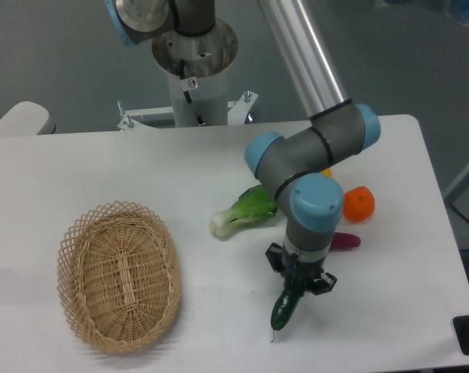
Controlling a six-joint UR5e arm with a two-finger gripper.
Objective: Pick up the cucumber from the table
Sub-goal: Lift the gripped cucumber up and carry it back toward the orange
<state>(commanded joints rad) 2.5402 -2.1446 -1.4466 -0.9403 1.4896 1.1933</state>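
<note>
The dark green cucumber [285, 308] is held in my gripper above the front of the white table [102, 167], its thin stem tip pointing toward the front edge. My gripper [298, 280] points straight down over the cucumber's upper end, and its fingers straddle that end. The lower part of the cucumber sticks out below the fingers.
A woven wicker basket [119, 274] stands at the front left. A green-and-white bok choy [243, 210] lies in the middle, behind the arm. An orange [359, 203] and a purple sweet potato [345, 241] lie right of the wrist. The robot base [194, 74] is at the back.
</note>
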